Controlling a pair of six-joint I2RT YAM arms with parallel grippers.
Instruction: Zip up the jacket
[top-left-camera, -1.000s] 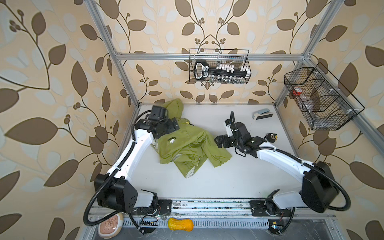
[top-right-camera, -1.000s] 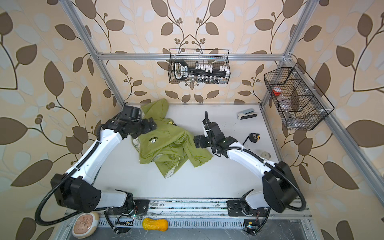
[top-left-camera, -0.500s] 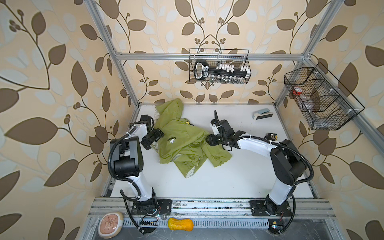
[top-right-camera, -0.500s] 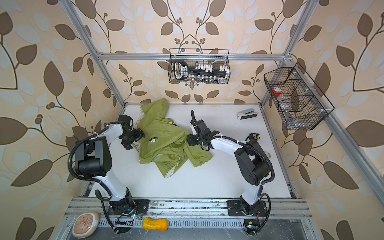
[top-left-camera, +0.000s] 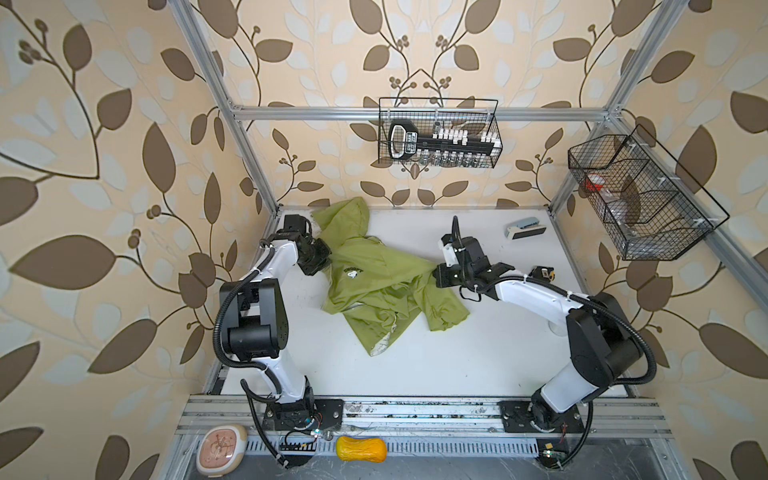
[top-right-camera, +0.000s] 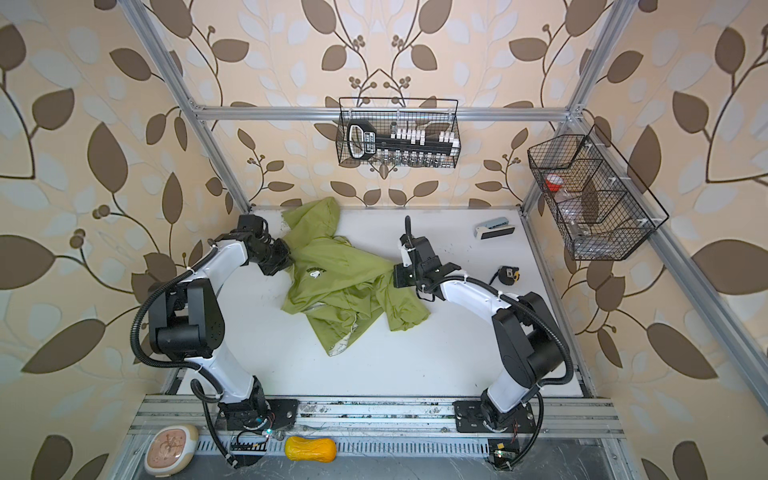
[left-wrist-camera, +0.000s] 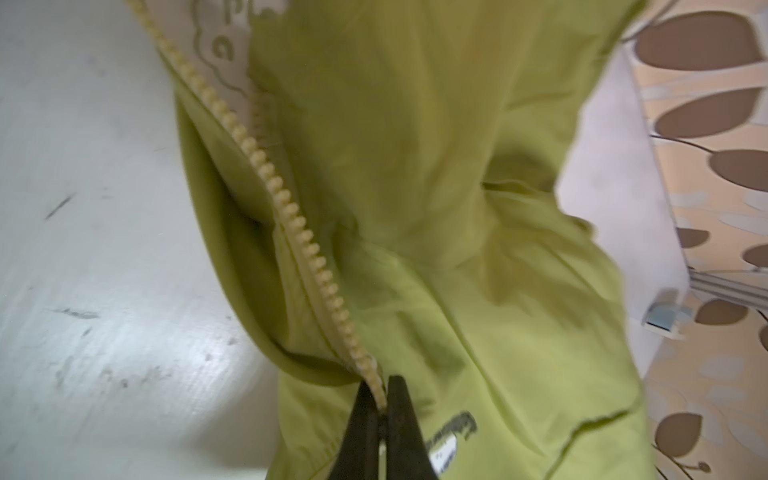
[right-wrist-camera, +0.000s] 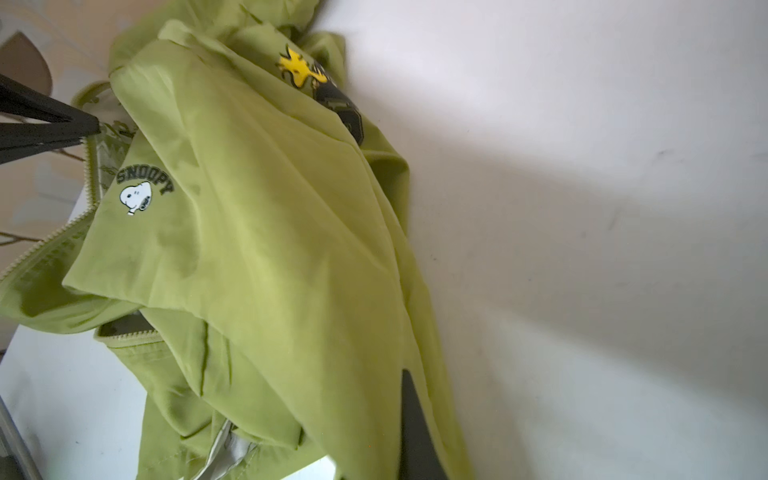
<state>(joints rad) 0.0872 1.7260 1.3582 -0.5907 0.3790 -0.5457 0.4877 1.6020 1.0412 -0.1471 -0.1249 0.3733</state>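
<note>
The olive-green hooded jacket (top-left-camera: 374, 286) lies crumpled on the white bench (top-left-camera: 478, 353), slightly left of its middle, with the hood near the back wall and the front open. The left end effector (left-wrist-camera: 382, 395) is pinched together on the end of 1 row of zipper teeth (left-wrist-camera: 291, 216), close to the Snoopy patch (right-wrist-camera: 139, 195). The right end effector (top-left-camera: 435, 272) is closed on a fold at the opposite side, though cloth draped over 1 finger hides the bite itself. My worry is slippage: the shell is thin and faintly glossy and creases softly, so a tug from either side could slide it out of such narrow pinches. The 2 zipper halves look twisted among the folds, and I can't spot the slider, so the rows may not line up, and loose fabric or the white, green-printed lining (left-wrist-camera: 224, 41) could jam in it. The teeth are chunky, cream, blocky and evenly spaced. A yellow bird patch (right-wrist-camera: 299, 70) sits near the collar.
</note>
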